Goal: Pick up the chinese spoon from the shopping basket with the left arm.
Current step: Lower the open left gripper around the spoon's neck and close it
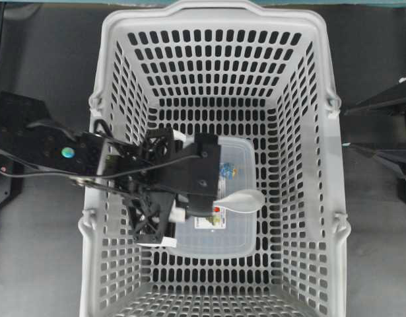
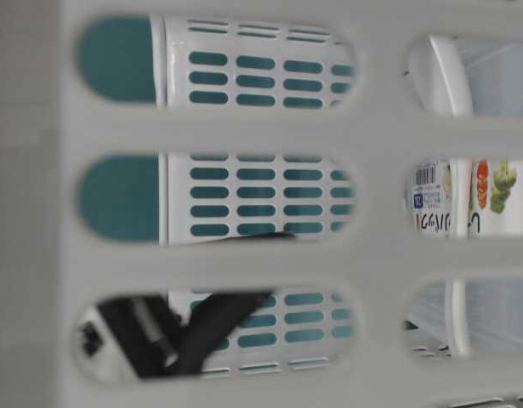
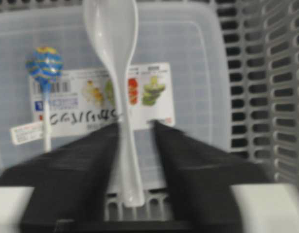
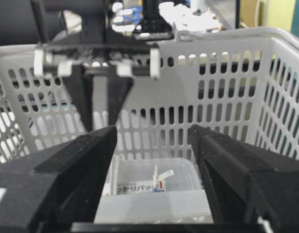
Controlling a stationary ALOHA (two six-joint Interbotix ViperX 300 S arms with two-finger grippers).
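The white chinese spoon [image 1: 245,200] is over a clear lidded container inside the grey shopping basket [image 1: 216,13], bowl pointing right. My left gripper [image 1: 209,198] reaches in from the left. In the left wrist view the spoon [image 3: 110,29] has its handle between the black fingers of my left gripper [image 3: 136,126]. The handle leans on the left finger and a gap shows to the right one, so the jaws are open. My right gripper [image 4: 151,133] is wide open and holds nothing, outside the basket's right side.
The clear labelled container [image 1: 236,234] covers the middle of the basket floor, with a blue and yellow lollipop [image 3: 44,65] on it. Slotted basket walls [image 3: 266,73] rise close on every side. The right arm [image 1: 387,125] sits at the right edge.
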